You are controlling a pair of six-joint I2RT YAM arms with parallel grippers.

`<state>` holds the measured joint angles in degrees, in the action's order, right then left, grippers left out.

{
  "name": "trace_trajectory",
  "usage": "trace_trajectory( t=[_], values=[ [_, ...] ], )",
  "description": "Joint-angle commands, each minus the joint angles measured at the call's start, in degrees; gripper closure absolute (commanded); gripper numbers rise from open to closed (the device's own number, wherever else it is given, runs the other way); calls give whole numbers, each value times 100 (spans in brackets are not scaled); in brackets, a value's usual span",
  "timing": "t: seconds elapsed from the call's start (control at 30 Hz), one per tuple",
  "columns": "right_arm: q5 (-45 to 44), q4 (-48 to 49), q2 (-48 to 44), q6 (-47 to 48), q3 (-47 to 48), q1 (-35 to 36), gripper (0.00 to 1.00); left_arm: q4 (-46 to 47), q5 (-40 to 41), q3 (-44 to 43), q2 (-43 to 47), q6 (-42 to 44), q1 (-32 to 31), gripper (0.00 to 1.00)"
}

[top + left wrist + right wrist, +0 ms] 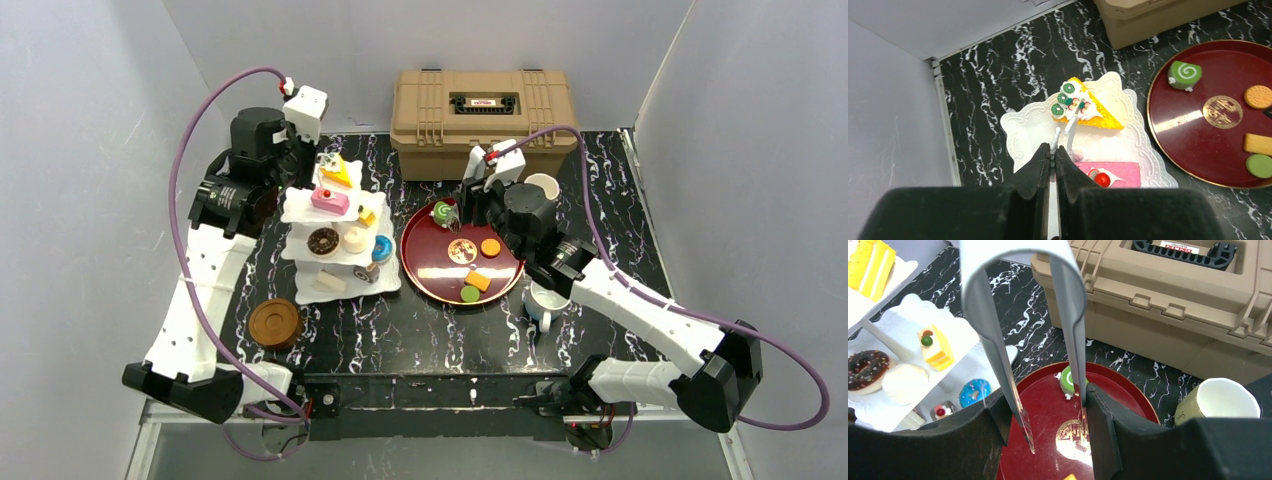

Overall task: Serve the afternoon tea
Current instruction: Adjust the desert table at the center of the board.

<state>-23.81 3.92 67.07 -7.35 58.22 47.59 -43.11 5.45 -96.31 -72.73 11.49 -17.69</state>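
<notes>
The white three-tier stand stands left of centre, carrying a yellow cake, a pink cake, a chocolate donut and a blue donut. My left gripper is shut on the thin beaded handle at the top of the stand. My right gripper is partly open around metal tongs, whose arms stand apart over the dark red tray, close to the green roll. An orange biscuit, an orange cake and a green disc also lie on the tray.
The tan case stands at the back. A cream-yellow mug stands right of the tray, and a white mug sits under the right arm. A brown coaster lies near the front left.
</notes>
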Motion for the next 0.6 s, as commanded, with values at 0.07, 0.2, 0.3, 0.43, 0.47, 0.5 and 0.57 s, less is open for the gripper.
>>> trace_trajectory(
  t=[0.07, 0.2, 0.3, 0.43, 0.47, 0.5, 0.57],
  values=[
    [-110, 493, -158, -117, -83, -55, 40, 912, 805, 223, 678, 72, 38, 100],
    [-105, 495, -165, -126, -125, -66, 40, 919, 683, 381, 827, -64, 38, 100],
    [-106, 495, -154, -131, -140, -81, 40, 895, 591, 386, 839, -304, 38, 100],
    [-108, 484, -96, -164, -196, -99, 40, 834, 276, 446, 885, -707, 31, 100],
    [-102, 498, -88, -180, -237, -105, 40, 813, 288, 440, 883, -786, 34, 100],
    [-98, 521, -81, -202, -275, -105, 40, 805, 366, 430, 874, -876, 35, 100],
    [-96, 574, -65, -218, -366, -116, 40, 883, 632, 469, 897, -1087, 37, 100]
  ],
)
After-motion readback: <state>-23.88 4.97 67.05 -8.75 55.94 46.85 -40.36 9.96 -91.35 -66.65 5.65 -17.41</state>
